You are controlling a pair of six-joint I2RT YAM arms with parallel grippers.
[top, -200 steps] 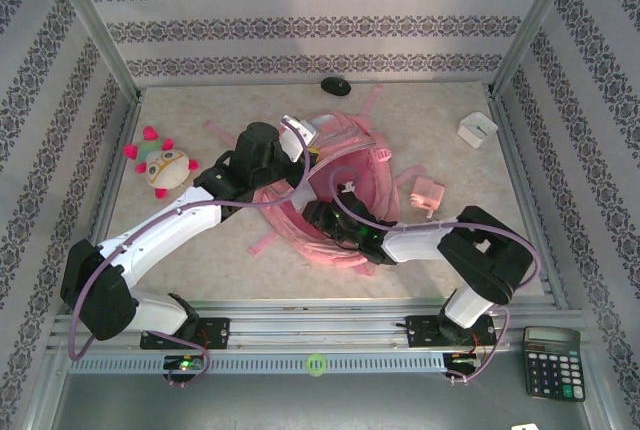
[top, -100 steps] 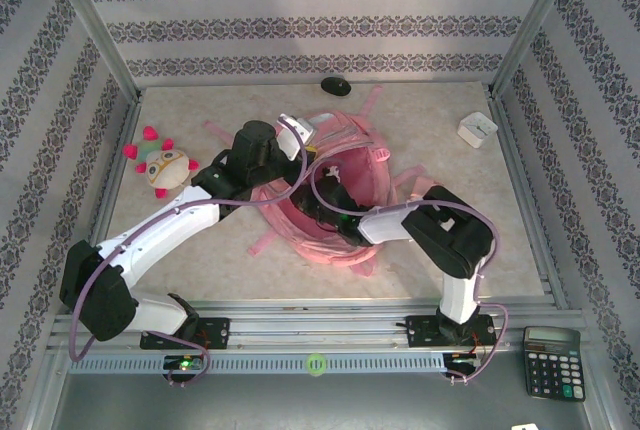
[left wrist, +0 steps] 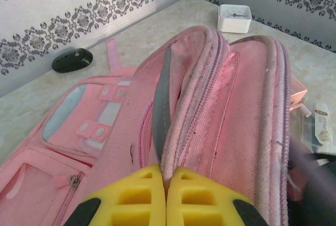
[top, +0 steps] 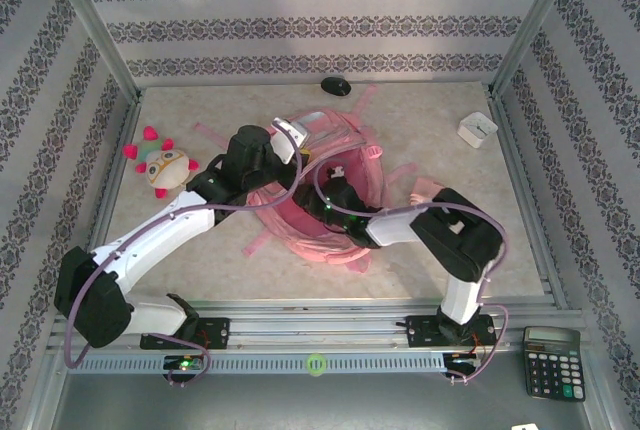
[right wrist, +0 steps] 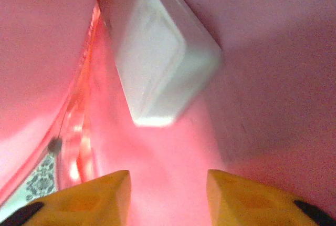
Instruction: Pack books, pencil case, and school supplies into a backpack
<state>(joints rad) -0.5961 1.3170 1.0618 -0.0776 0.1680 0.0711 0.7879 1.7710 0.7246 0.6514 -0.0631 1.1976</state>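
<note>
The big pink backpack [top: 345, 155] lies in the middle of the table with its main pocket open. My left gripper [left wrist: 167, 177] is shut on the raised zipper rim of the backpack [left wrist: 210, 79] and holds the opening up. My right gripper [right wrist: 168, 194] is deep inside the backpack, open, with nothing between its fingers. A pale oblong pencil case [right wrist: 157, 58] lies against the pink lining just ahead of them, apart from both fingers. A small pink block [top: 427, 190] rests on the table right of the backpack. The books are out of view.
A white square box [top: 478, 128] stands at the back right and a black oval object [top: 335, 85] by the back wall. A plush toy [top: 162, 165] lies at the left. A black calculator [top: 552, 360] sits off the table at the front right.
My right gripper has pushed further into the backpack and stayed open. The left gripper has shifted slightly with the rim, and the backpack moved a little with it.
</note>
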